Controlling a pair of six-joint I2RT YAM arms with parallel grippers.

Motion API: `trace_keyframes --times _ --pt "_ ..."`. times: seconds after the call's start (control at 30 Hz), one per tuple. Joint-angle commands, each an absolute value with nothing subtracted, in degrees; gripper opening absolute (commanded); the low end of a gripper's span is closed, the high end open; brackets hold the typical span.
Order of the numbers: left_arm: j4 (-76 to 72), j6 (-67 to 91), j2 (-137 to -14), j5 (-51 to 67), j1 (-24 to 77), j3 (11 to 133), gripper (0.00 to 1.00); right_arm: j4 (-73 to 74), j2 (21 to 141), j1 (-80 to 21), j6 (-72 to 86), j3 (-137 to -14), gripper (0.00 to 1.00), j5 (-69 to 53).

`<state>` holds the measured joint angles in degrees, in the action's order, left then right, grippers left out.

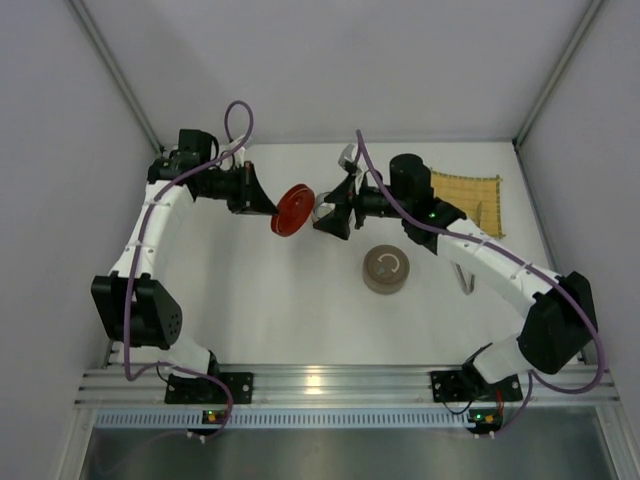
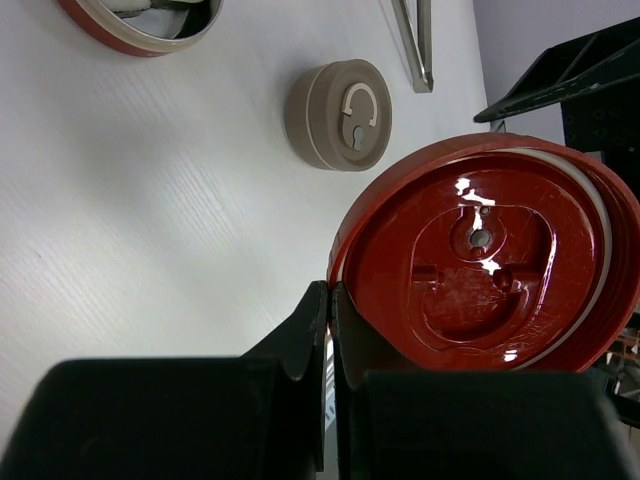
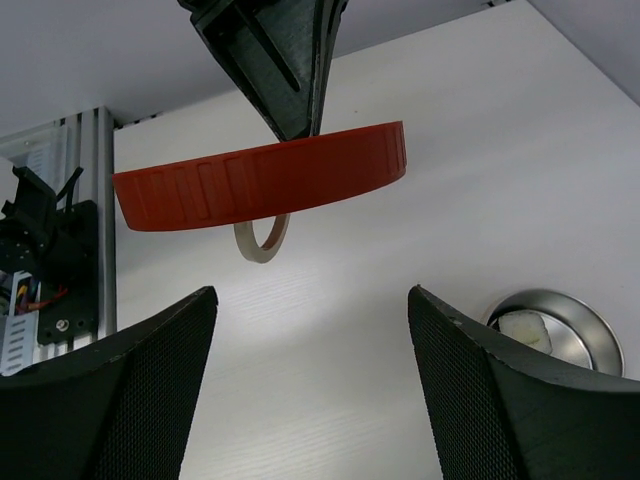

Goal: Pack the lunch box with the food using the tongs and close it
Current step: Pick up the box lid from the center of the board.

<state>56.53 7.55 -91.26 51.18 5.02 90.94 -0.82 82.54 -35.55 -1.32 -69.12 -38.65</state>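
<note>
My left gripper (image 2: pixel 329 292) is shut on the rim of the red lid (image 2: pixel 490 260) and holds it on edge above the table. In the right wrist view the lid (image 3: pixel 260 180) hangs edge-on, with a beige ring (image 3: pixel 262 240) dangling under it. My right gripper (image 3: pixel 310 297) stands open just short of the lid, with nothing between its fingers. The round steel lunch box (image 3: pixel 590 320) sits low to its right with a pale piece of food (image 3: pixel 525 330) inside. The silver tongs (image 2: pixel 415 45) lie on the table, partly under the right arm (image 1: pixel 465 280).
A beige round inner lid (image 1: pixel 386 270) with a ring handle sits on the table in front of the right gripper's arm. A yellow woven mat (image 1: pixel 470 200) lies at the back right. White walls enclose the table on three sides.
</note>
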Motion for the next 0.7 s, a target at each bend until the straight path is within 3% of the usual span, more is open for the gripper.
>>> trace_keyframes --times 0.0,0.37,0.67 --pt "54.05 8.61 -89.38 53.88 5.01 90.44 0.00 -4.66 83.76 -37.09 -1.49 -72.59 0.75 -39.03" --pt "52.82 10.10 -89.65 55.63 5.01 90.00 0.00 -4.92 87.71 -38.76 -0.62 -77.17 0.67 -38.50" --pt "49.84 13.17 -89.65 61.16 5.01 87.02 0.00 -4.22 90.18 -39.02 -0.44 -79.89 0.43 -38.76"
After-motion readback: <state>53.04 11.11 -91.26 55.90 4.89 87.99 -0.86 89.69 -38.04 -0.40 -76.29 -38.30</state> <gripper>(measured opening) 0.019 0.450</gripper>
